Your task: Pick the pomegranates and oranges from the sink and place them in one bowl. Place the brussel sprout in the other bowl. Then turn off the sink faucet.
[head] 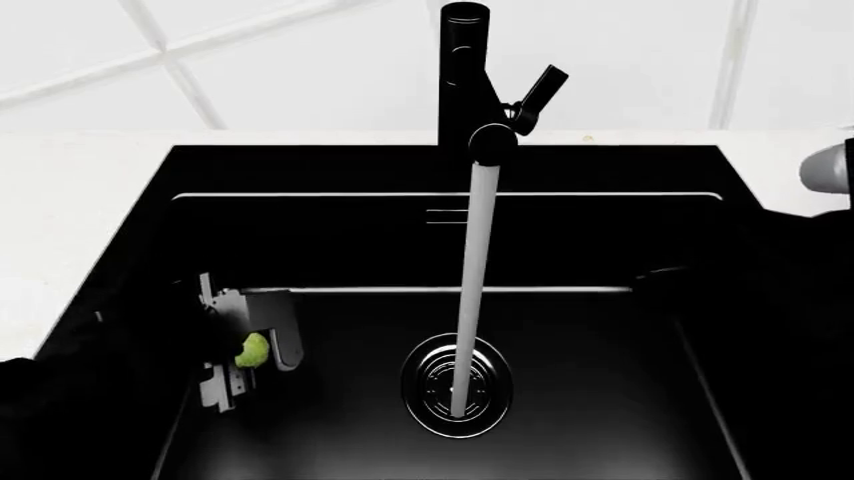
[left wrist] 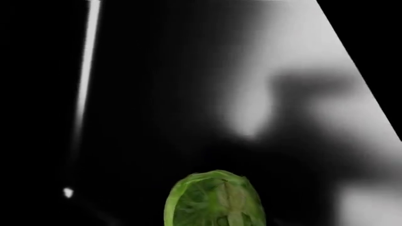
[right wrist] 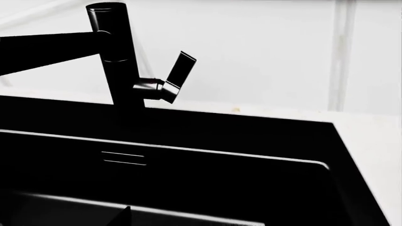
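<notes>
Head view: left gripper (head: 254, 350) closed on the brussel sprout (head: 251, 350) inside the sink (head: 120, 240). Faucet (head: 463, 70) running. Right gripper apparently unseen; state undeterminable.

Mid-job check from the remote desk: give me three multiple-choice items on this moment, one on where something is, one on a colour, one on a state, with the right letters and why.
1. Where is the brussel sprout?
A. Between the fingers of the left hand, inside the sink
B. On the white counter
C. On the drain

2. What colour is the sink faucet?
A. Chrome
B. Black
C. White

3. What is the state of the water?
A. Off
B. Dripping only
C. Running in a steady stream onto the drain

Answers:
1 A: the head view shows the green ball held in the left hand, over the left side of the basin.
2 B: the upright tap and its lever handle are black against the pale wall.
3 C: a white column falls from the spout to the drain.
</notes>
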Tool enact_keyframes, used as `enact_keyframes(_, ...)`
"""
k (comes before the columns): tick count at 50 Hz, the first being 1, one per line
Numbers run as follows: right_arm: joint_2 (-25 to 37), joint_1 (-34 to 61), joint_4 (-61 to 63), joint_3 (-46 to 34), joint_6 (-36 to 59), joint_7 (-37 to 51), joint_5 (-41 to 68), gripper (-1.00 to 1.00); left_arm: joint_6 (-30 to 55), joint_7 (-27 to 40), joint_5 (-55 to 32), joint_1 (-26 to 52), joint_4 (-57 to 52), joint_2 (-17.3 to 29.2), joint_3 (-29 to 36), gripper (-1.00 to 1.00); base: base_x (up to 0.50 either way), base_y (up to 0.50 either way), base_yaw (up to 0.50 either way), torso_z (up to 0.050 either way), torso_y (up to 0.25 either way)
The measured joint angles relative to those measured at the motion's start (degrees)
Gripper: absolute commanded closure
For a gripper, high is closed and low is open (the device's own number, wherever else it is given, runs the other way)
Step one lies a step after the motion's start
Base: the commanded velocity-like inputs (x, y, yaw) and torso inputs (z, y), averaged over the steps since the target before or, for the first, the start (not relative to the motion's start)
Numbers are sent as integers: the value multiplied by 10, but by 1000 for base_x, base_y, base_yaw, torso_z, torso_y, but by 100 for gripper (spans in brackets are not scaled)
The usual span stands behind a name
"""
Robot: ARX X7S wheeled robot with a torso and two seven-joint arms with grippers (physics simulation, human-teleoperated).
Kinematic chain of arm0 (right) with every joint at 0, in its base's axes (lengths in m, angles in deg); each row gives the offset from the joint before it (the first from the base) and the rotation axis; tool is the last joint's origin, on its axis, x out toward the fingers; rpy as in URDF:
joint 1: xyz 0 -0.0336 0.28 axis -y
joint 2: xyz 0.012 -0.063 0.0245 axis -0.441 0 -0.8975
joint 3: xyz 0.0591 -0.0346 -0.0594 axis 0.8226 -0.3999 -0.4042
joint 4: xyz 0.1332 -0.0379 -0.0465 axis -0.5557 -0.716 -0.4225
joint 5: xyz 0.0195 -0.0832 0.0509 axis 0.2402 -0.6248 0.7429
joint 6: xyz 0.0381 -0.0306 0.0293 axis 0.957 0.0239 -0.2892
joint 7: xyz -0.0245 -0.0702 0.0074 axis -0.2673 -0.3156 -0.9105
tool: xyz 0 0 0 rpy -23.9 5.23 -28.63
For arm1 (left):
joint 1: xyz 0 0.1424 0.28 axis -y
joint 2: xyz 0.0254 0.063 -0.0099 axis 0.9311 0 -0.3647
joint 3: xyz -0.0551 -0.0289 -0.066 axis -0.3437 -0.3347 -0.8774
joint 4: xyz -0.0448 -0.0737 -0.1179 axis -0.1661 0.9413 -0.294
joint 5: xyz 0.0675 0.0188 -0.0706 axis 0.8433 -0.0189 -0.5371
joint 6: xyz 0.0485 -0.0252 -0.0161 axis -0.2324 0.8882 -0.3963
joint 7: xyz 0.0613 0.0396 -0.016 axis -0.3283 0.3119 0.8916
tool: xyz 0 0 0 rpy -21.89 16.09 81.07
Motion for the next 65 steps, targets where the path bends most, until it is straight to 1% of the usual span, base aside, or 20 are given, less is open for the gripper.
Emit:
enact_keyframes(8, 4, -10, 2, 1, -8, -3, -4, -100, -15, 6, -22, 3, 32, -8, 2, 100, 6, 0, -3, 0, -8)
enact_keyframes(12, 3, -9, 3, 2, -8, -3, -3, -100, -34, 26, -5, -2, 36, -9, -10, 100, 0, 0, -1, 0, 0)
enact_keyframes(17, 3, -8, 4, 3, -7, -3, -3, -100, -45, 48, 8, -1, 10, 3, -28, 100, 0, 0, 0, 0, 0)
enact_keyframes(24, 2, -3, 4, 5, -4, -1, 0, -100, -41, 76, 7, 10, -72, 39, -58, 100, 0, 0, 0, 0, 0)
enact_keyframes(30, -3, 6, 5, 7, 0, 2, 2, -100, -28, 113, -23, 7, -172, 82, -100, 100, 0, 0, 0, 0, 0)
enact_keyframes(38, -13, 14, 8, 8, 4, 6, -12, -100, -32, 205, -96, -30, -303, 139, -183, 100, 0, 0, 0, 0, 0)
enact_keyframes(49, -3, -1, 20, 12, -11, 14, -45, -100, -55, 325, -207, -95, -454, 212, -282, 100, 0, 0, 0, 0, 0)
enact_keyframes(55, 0, -5, 25, 15, -18, 19, -57, -100, -64, 376, -257, -114, -501, 234, -324, 100, 0, 0, 0, 0, 0)
enact_keyframes(62, -1, -9, 28, 19, -28, 21, -67, -100, -78, 419, -295, -128, -537, 246, -360, 100, 0, 0, 0, 0, 0)
enact_keyframes(65, -1, -14, 29, 20, -34, 21, -71, -100, -82, 434, -306, -131, -549, 249, -370, 100, 0, 0, 0, 0, 250)
